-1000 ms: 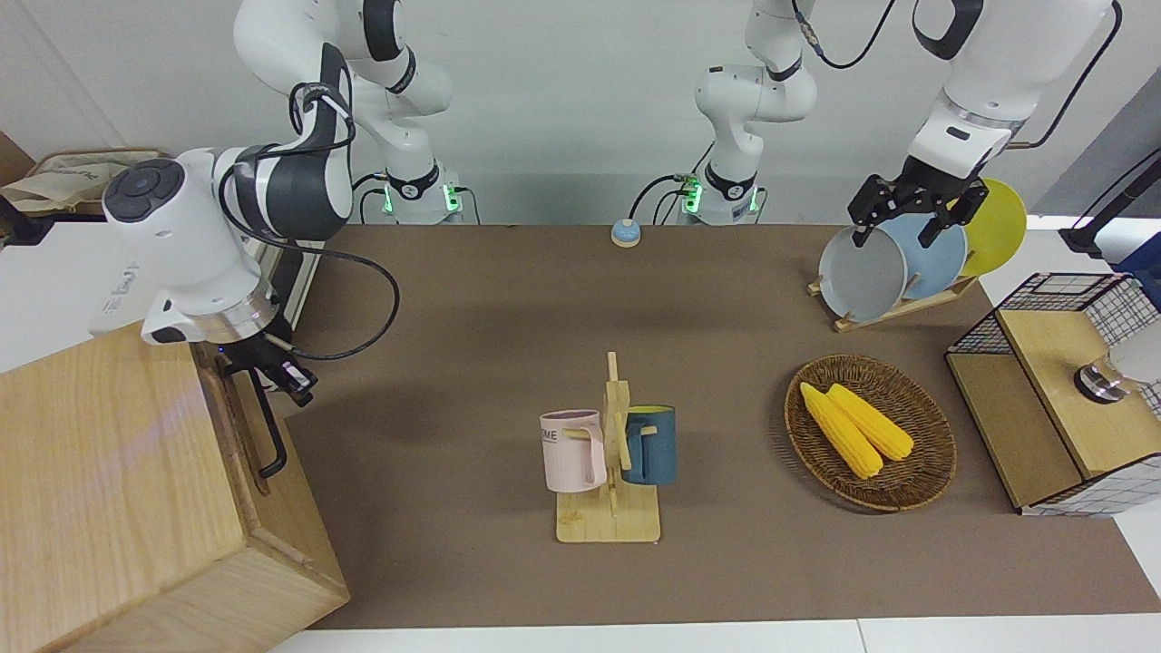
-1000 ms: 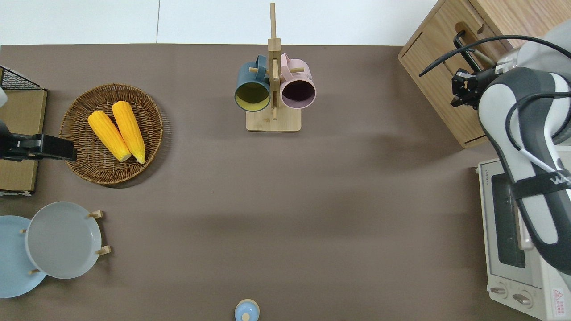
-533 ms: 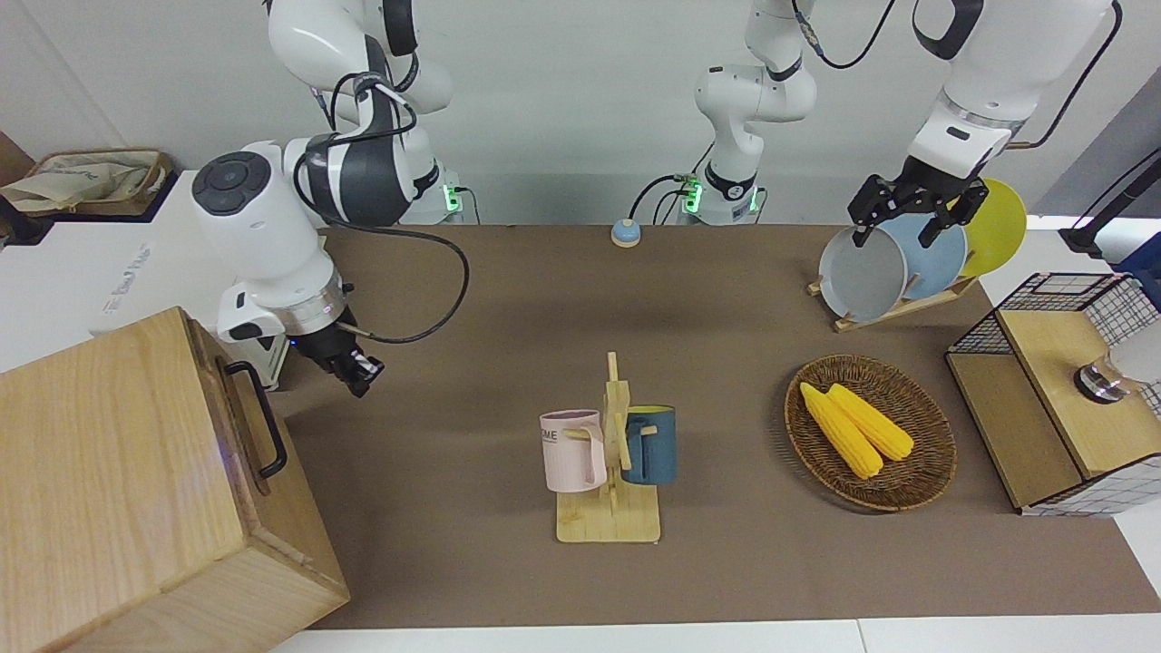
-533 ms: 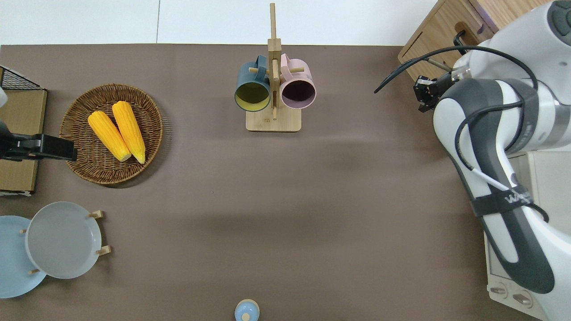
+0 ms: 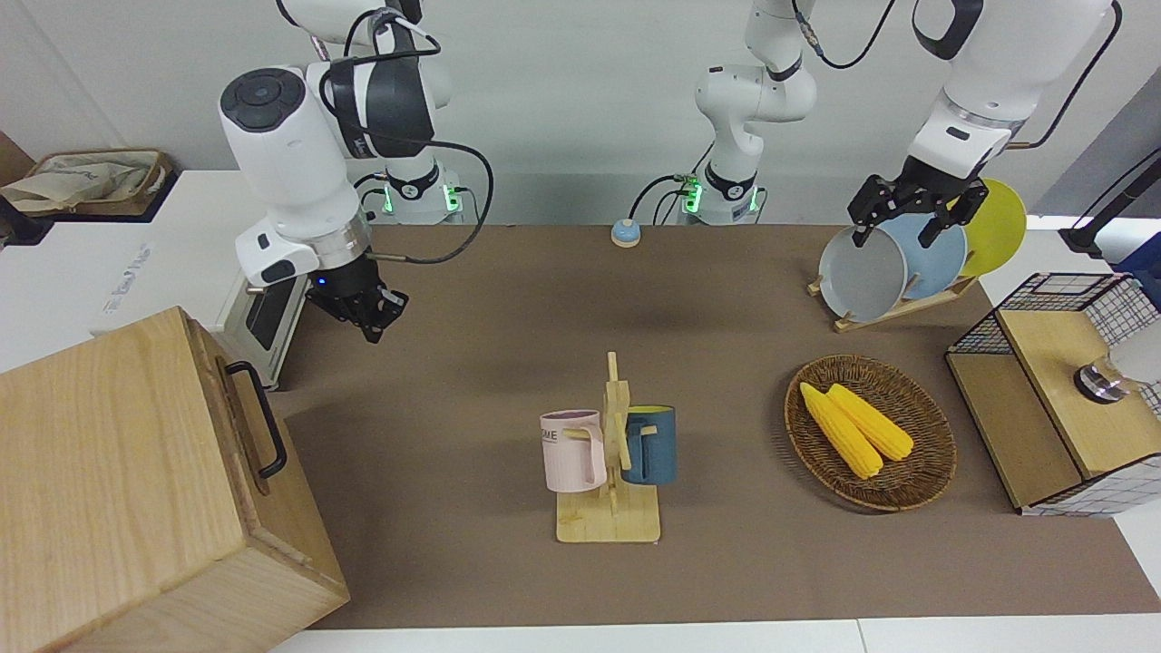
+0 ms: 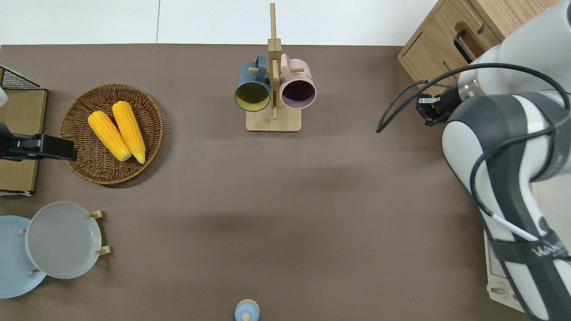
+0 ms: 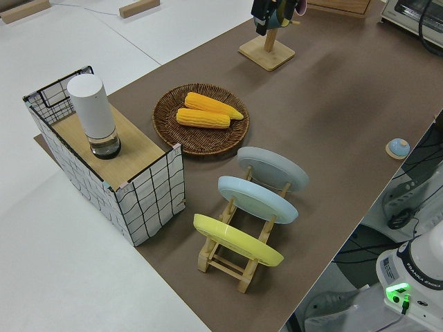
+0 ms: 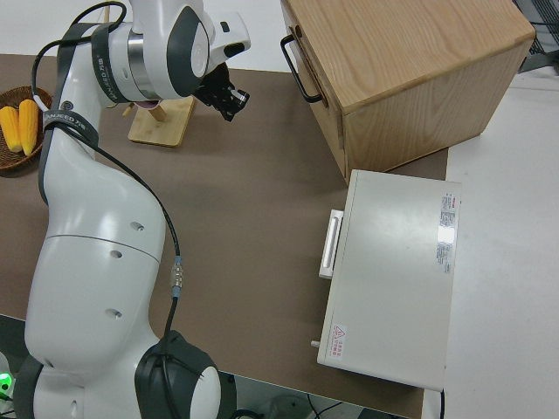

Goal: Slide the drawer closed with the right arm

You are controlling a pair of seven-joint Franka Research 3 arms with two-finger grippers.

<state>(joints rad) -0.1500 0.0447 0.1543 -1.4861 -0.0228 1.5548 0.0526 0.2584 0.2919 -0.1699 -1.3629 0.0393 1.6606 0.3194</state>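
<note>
The drawer (image 5: 243,426) is pushed in, its front level with the face of the light-wood cabinet (image 5: 109,472), and its black bar handle (image 5: 260,419) is free. The overhead view shows the drawer (image 6: 448,47) under my arm, and the right side view shows the drawer (image 8: 316,77) at the cabinet's top. My right gripper (image 5: 370,319) (image 6: 429,111) (image 8: 232,98) hangs shut and empty over the brown mat in front of the cabinet, apart from the handle. My left gripper (image 5: 910,218) is parked and open.
A white oven (image 8: 393,279) stands beside the cabinet, nearer to the robots. Mid-table is a mug rack (image 5: 612,472) with two mugs. Toward the left arm's end are a corn basket (image 5: 925,453), a plate rack (image 5: 893,263) and a wire-mesh box (image 5: 1061,399). A blue bell (image 5: 625,233) sits near the robots.
My right gripper left the drawer handle and rose, moving back toward the robots over the mat. The drawer front stayed level with the cabinet. The left arm did not move.
</note>
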